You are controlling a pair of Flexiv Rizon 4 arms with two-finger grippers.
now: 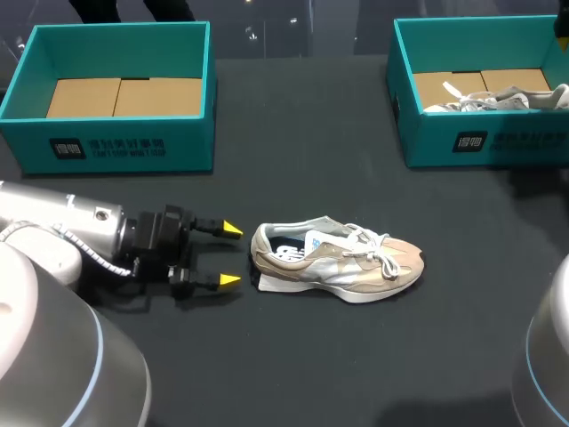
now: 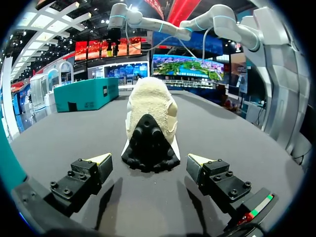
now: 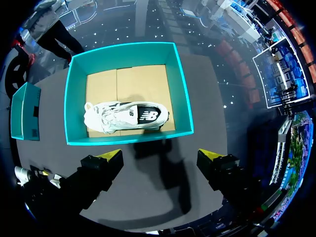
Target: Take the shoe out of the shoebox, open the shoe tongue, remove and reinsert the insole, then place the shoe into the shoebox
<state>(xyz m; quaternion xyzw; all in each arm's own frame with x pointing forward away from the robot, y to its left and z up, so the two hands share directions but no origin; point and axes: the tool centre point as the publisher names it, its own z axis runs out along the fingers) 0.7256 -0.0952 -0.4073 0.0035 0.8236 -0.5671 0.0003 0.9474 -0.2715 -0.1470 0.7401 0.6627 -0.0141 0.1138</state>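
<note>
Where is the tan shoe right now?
In the head view, the tan shoe sits on the black table near the middle. Its heel faces the open left gripper, just ahead of its yellow tips, not touching.

L fingers [image 1: 231, 229] apart, low, level | R fingers [image 3: 109, 158] apart, aimed down

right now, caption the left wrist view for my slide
Left pincer open, just short of the heel of the beige shoe on the black table.
</note>
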